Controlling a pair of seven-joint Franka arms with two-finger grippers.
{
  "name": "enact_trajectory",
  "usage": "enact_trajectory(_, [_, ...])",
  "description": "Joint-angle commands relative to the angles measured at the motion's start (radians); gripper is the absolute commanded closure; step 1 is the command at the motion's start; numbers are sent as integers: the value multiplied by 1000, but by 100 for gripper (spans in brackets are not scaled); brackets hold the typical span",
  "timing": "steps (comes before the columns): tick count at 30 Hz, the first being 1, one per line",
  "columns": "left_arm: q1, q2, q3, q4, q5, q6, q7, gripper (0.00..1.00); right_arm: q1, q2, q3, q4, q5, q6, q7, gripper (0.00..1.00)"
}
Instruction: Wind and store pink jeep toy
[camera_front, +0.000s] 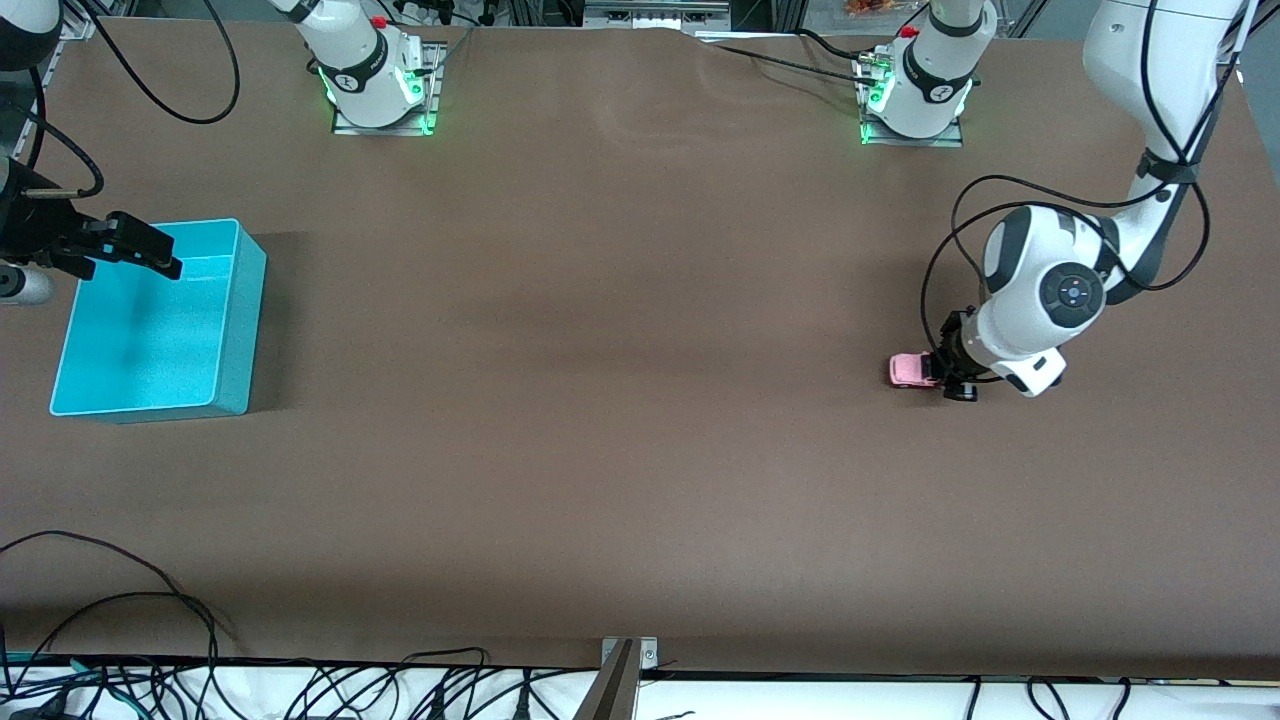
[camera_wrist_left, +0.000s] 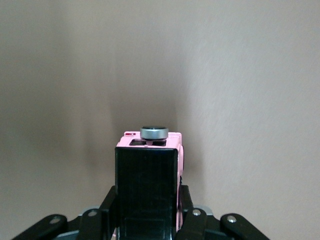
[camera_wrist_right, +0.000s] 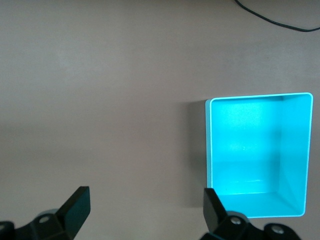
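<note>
Front view: left pincer (camera_front: 948, 372) low at left arm's end of surface (camera_front: 600, 400), clamped on pink jeep toy (camera_front: 908, 370), wheels seemingly on surface. Judged step: winding; next likely roll-back drag, then carry to turquoise bin (camera_front: 240, 330), well apart from jeep.

Left wrist view: jeep (camera_wrist_left: 150, 175) between fingers (camera_wrist_left: 192, 220), black roof up.

Right wrist view: right pincer (camera_wrist_right: 145, 210) released, empty, waiting beside bin (camera_wrist_right: 209, 150).

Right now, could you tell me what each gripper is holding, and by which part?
The left gripper grips the pink jeep toy by its sides; the right gripper holds nothing.
</note>
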Motion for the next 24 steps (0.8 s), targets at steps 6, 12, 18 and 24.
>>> enact_trajectory(6, [-14, 50, -36, 12, 28, 12, -111, 69, 4, 3, 0, 12, -11, -5, -6, 0])
enact_trajectory(12, [-8, 53, -33, 9, 33, 14, -105, 69, 4, 3, 0, 12, -11, -5, -6, 0])
enact_trajectory(18, [15, 57, -23, 4, 74, 14, -83, 69, 4, 3, 0, 12, -11, -5, -6, 0])
enact_trajectory(24, [76, 62, -26, 1, 140, 14, -80, 70, 4, 3, 0, 12, -11, -5, -6, 0])
